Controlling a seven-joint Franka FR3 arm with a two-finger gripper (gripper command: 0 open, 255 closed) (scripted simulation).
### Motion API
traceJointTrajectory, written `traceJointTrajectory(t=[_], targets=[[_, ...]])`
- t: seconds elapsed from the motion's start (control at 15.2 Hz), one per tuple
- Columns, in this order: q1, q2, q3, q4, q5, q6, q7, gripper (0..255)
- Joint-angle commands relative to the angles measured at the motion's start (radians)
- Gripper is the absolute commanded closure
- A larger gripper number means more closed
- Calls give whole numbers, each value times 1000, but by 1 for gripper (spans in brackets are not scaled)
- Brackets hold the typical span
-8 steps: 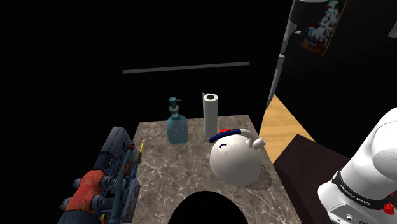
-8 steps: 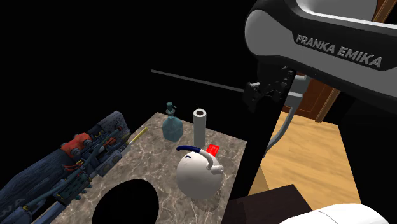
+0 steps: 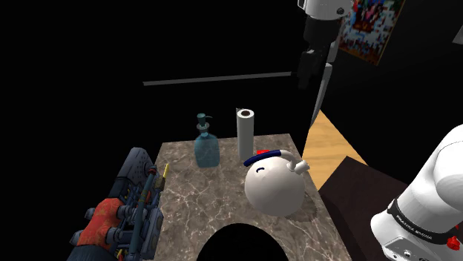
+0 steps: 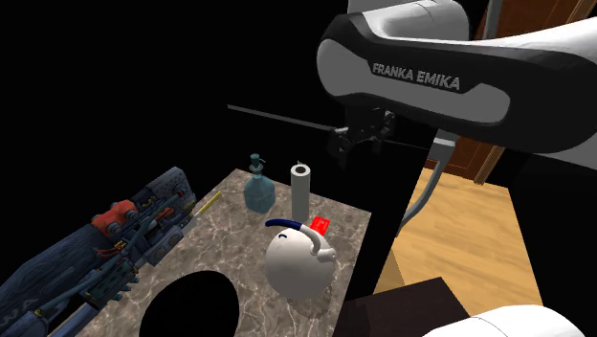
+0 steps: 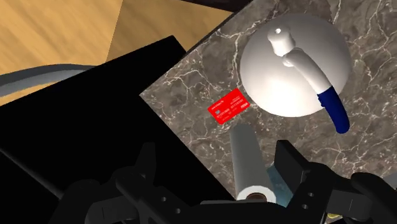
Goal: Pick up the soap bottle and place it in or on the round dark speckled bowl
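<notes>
The hand [image 5: 216, 158] is open: its two black fingers [image 5: 147, 164] stand apart and grip nothing. It hangs high above the counter [image 3: 199, 202], up and to the right of the paper towel roll [image 3: 245, 133] in the shoulder view [image 3: 310, 65], and above the roll in the second exterior view [image 4: 350, 144]. In the wrist view the upright roll [image 5: 245, 159] appears between the fingers, well below them and untouched.

The soap bottle [image 3: 205, 145], a translucent teal pump bottle, stands upright near the counter's far edge, just beside the roll on the shoulder view's left, and well apart from the hand [image 4: 258, 190].

A red card [image 5: 229, 107] lies flat on the brown marble between the roll and a white round kettle with a dark blue handle.

The round dark bowl [image 3: 241, 245], drawn as a black disc, sits at the counter's near edge, well apart from the bottle [image 4: 191, 306].

A long dark blue gadget with red parts [image 3: 130, 211] lies along the counter's left side in both exterior views. A wooden floor [image 3: 326, 144] shows beyond the counter's right edge.
</notes>
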Motion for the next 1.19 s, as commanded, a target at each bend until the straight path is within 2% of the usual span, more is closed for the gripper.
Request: traceJointTrajectory(t=[0.0, 0.59, 1.12], targets=[[1, 64, 23, 33, 8, 31, 28, 0], [11, 364, 142, 207, 1, 152, 181, 0], [38, 665, 223, 449, -83, 192, 327, 0]])
